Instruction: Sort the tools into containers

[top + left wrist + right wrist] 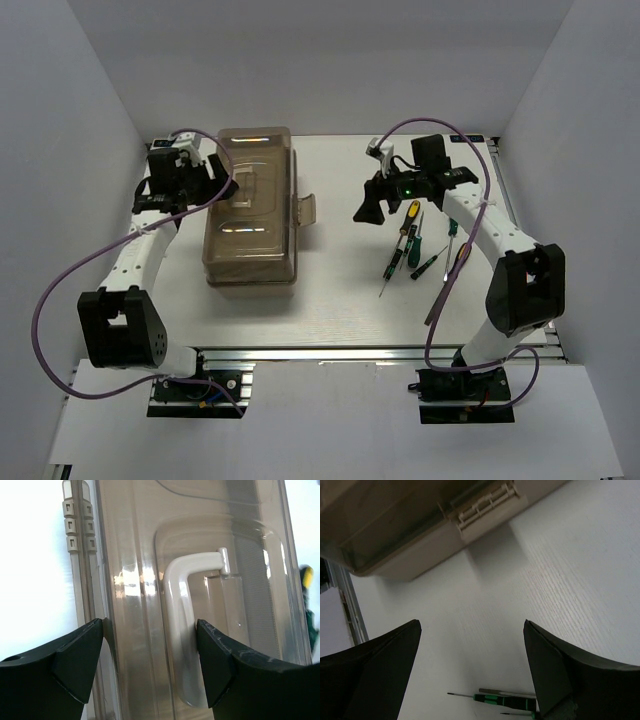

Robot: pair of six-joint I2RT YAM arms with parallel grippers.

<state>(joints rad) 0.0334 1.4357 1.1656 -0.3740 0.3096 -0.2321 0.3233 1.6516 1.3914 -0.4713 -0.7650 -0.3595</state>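
Noted: left jaws standing wide apart, hovering over toolbox lid (130, 555), straddling white handle (176, 605); contact with handle not discernible. Noted: right jaws standing fully apart, gripping nothing, hanging over bare surface (560, 565). Toolbox (250, 240) sitting closed at left of surface, side latch (307, 208) facing right arm. Tools (413, 240) lying loose in cluster under right arm, well apart from toolbox. Green-handled screwdriver (500, 698) showing between right jaws in wrist view.
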